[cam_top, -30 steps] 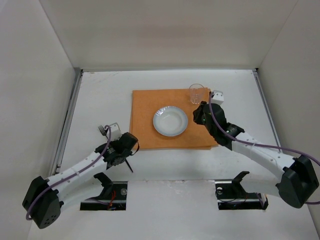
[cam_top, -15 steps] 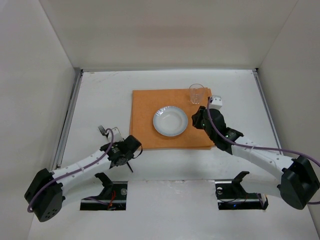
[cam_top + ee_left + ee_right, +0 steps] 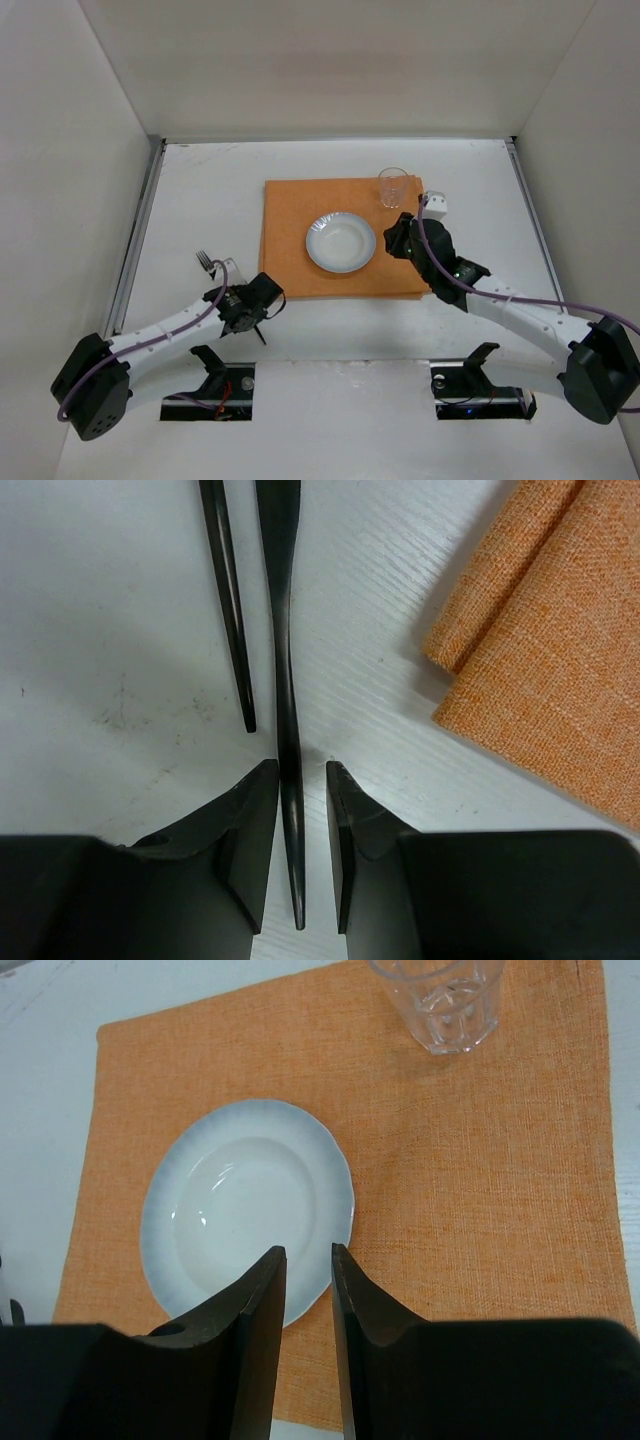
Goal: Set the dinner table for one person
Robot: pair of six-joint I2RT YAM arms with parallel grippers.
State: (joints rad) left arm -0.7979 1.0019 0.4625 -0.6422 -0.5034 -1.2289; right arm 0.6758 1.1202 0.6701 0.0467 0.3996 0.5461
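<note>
On the dinner table (image 3: 200, 190) an orange mat (image 3: 290, 215) carries a pale blue plate (image 3: 341, 242) and, at its far right corner, a clear glass (image 3: 392, 187). A dark utensil handle (image 3: 281, 630) lies on the white top left of the mat, with silver tines (image 3: 205, 260) showing beyond the wrist. My left gripper (image 3: 302, 780) straddles that handle, open, with a gap on the right side. A thinner dark handle (image 3: 228, 600) lies just left of it. Hovering over the plate's (image 3: 245, 1205) near right rim, my right gripper (image 3: 308, 1260) is narrowly open with nothing between its fingers.
Thin metal rails (image 3: 135, 235) run along the table's left and right edges, and white walls close in three sides. The mat's folded corner (image 3: 520, 650) lies just right of the left gripper. Two black stands (image 3: 215, 362) sit at the near edge.
The right gripper has drawn back from the glass toward the plate's right rim, and its jaws have parted a little. The left gripper has slid slightly nearer along the handle.
</note>
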